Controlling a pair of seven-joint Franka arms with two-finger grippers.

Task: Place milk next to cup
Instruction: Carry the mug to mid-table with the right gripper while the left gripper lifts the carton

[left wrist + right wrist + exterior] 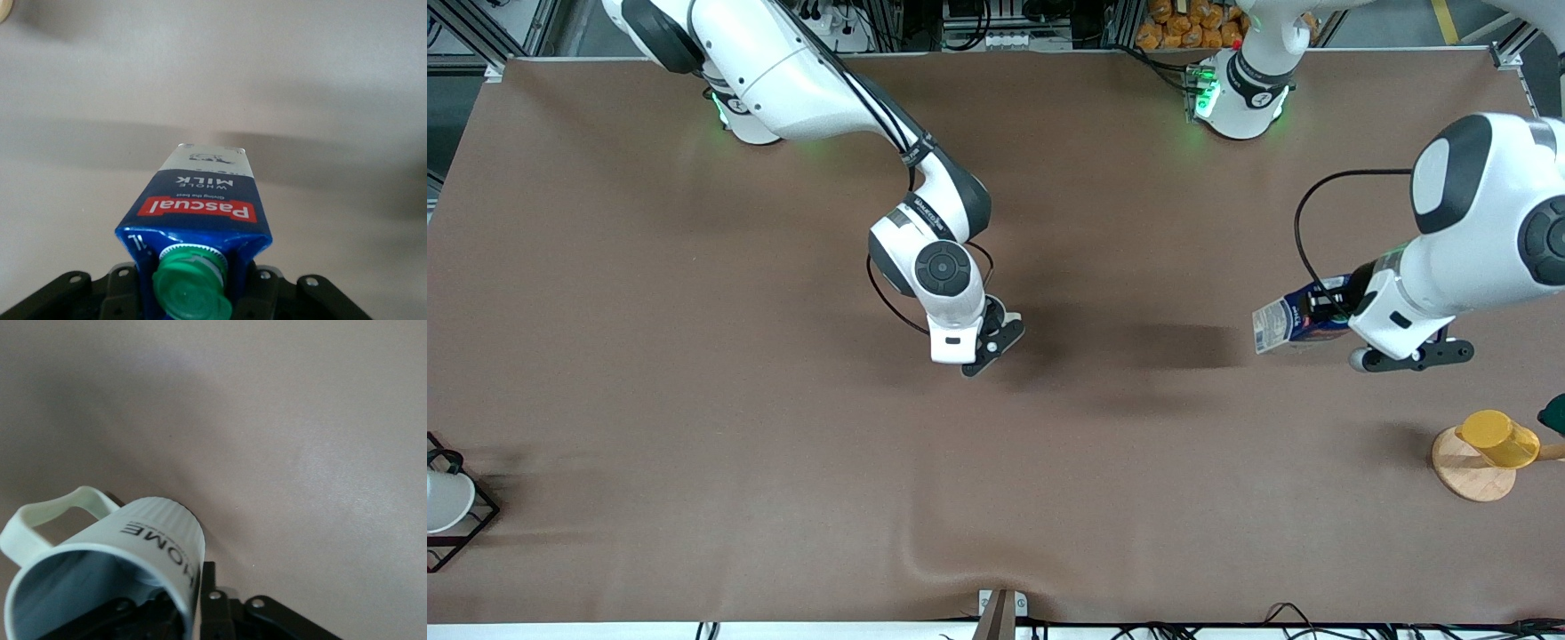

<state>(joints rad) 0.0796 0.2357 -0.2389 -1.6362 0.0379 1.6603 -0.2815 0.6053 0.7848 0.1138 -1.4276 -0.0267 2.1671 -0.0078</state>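
Note:
My left gripper (1327, 313) is shut on the milk (1294, 325), a dark blue carton with a red label and a green cap. It holds the carton tilted above the table toward the left arm's end. In the left wrist view the milk (200, 207) sits between the black fingers (123, 293), cap toward the camera. My right gripper (987, 342) is over the middle of the table. In the right wrist view it (187, 607) is shut on the rim of the cream-white cup (133, 547), which is tilted above the cloth. The cup is hidden under the hand in the front view.
A yellow cup (1498, 437) rests on a round wooden stand (1472, 476) near the left arm's end. A white cup in a black wire rack (449, 502) is at the right arm's end. The brown cloth has a wrinkle (925, 556) by the front edge.

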